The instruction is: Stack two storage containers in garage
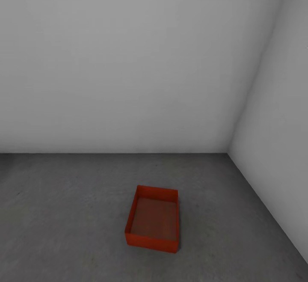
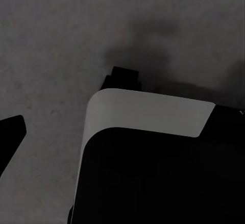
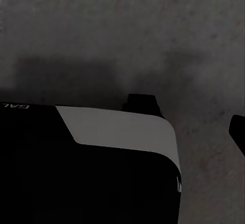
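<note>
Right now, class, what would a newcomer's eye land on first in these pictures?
The orange-red rectangular open-top bin stands out first, sitting alone and empty on the dark grey concrete floor. Behind it, two plain white walls meet in a corner to its right.

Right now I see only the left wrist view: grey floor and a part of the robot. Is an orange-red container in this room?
Observer: Yes. In the head view, one orange-red rectangular open-top container sits on the dark grey concrete floor.
Operator: Is another container stacked on it?
Observer: No. It is empty and nothing rests on top.
Operator: Does it touch a wall?
Observer: No. It stands apart from the plain white walls, nearer the right corner.
</note>
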Robot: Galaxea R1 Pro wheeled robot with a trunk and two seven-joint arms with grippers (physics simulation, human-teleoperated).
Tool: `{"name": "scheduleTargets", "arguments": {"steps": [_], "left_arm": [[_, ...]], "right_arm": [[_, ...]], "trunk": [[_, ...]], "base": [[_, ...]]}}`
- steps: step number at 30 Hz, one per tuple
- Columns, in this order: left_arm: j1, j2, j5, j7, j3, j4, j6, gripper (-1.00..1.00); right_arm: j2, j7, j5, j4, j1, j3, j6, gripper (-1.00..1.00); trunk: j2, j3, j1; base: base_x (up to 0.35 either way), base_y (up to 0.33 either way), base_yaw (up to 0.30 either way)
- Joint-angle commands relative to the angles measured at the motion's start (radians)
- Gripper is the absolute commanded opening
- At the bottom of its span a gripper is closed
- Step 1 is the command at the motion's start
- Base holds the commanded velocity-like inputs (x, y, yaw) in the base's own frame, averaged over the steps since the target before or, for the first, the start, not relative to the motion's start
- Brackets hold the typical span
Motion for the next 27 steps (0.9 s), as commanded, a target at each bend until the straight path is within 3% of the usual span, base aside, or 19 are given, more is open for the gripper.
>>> {"name": "scheduleTargets", "arguments": {"steps": [1, 27], "left_arm": [[-0.001, 0.000, 0.007, 0.002, 0.000, 0.000, 0.003, 1.00], [-0.001, 0.000, 0.007, 0.002, 0.000, 0.000, 0.003, 1.00]], "right_arm": [[0.001, -0.001, -0.009, 0.003, -0.001, 0.008, -0.005, 1.00], [0.001, -0.001, -0.009, 0.003, -0.001, 0.008, -0.004, 1.00]], "trunk": [[0.000, 0.001, 0.000], [0.000, 0.042, 0.000]], "base": [[0.000, 0.000, 0.000], [0.000, 0.000, 0.000]]}}
